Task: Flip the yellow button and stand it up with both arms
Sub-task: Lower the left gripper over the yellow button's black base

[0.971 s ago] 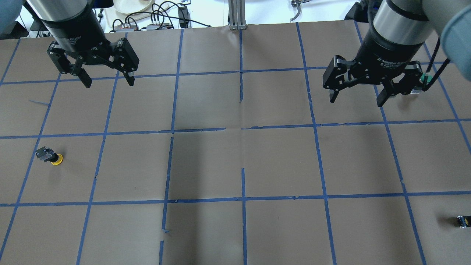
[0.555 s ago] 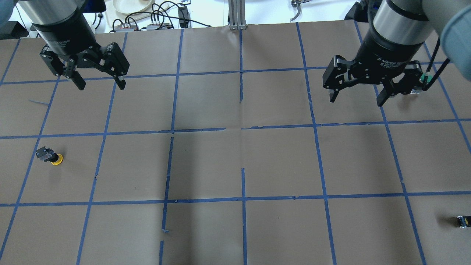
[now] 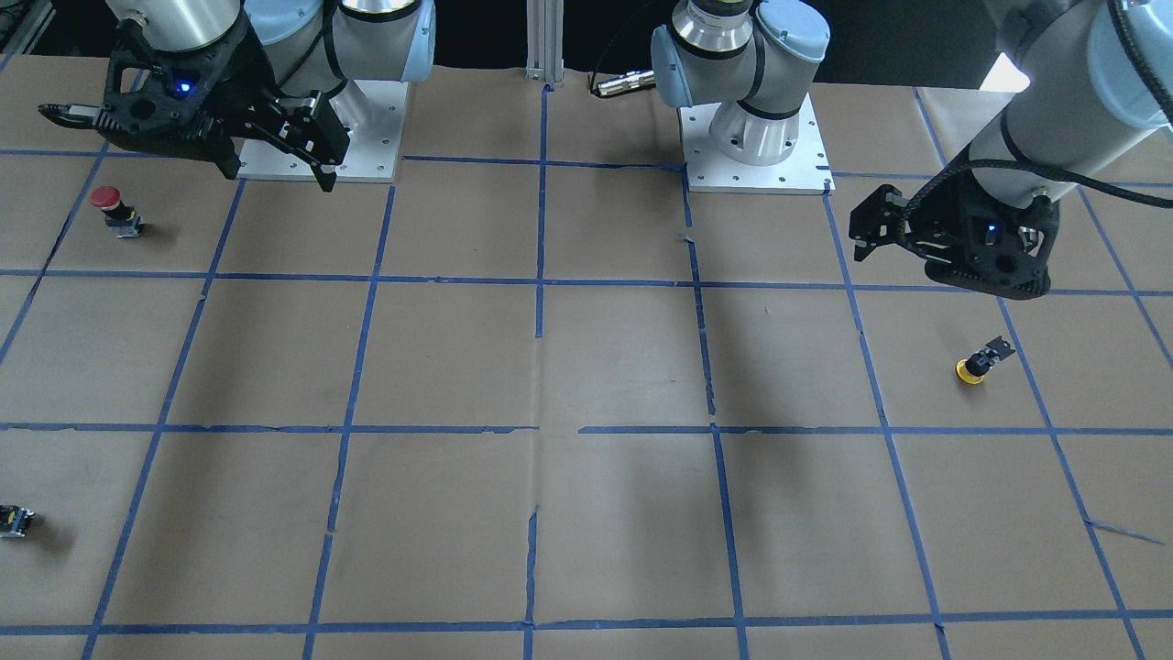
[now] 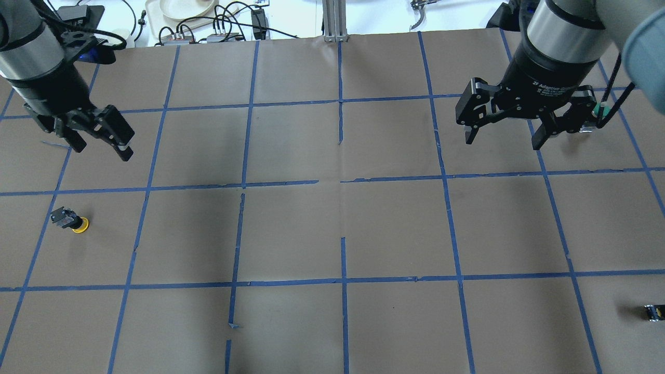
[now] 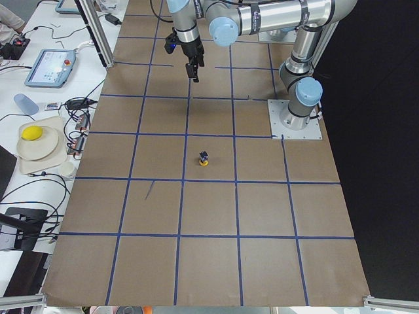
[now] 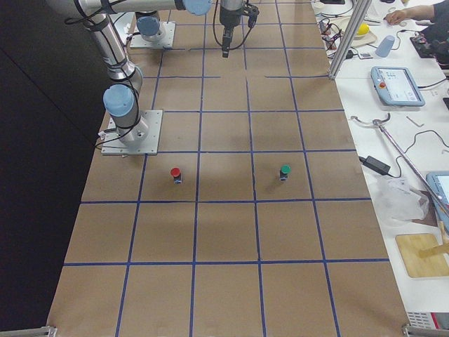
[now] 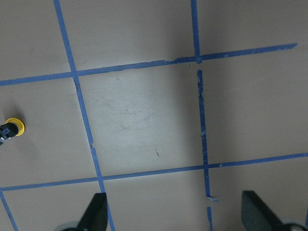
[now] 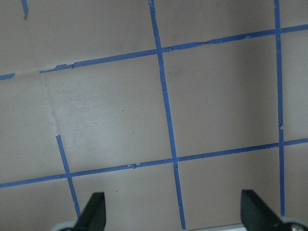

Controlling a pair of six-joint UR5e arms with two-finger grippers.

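The yellow button (image 4: 73, 222) stands upside down at the table's left side, yellow cap on the paper and black body with grey block on top. It also shows in the front view (image 3: 973, 367), the left side view (image 5: 204, 159) and at the left edge of the left wrist view (image 7: 12, 128). My left gripper (image 4: 101, 149) is open and empty, above the table, beyond the button and slightly to its right. It also shows in the front view (image 3: 953, 261) and its own wrist view (image 7: 175, 211). My right gripper (image 4: 504, 141) is open and empty over the far right squares, far from the button (image 3: 275, 174).
A red-capped button (image 3: 108, 200) stands near the right arm's base plate (image 3: 367, 147). A green-capped button (image 6: 285, 170) stands on the table's right side, beyond the red one. The red-capped button's black-grey body with a yellow spot (image 4: 653, 312) shows at the near right edge of the top view. Cables and a plate (image 4: 182, 8) lie beyond the far edge.
My left gripper has moved left and nearer, from the far edge towards the yellow button, staying open. The right gripper and the button have not moved.
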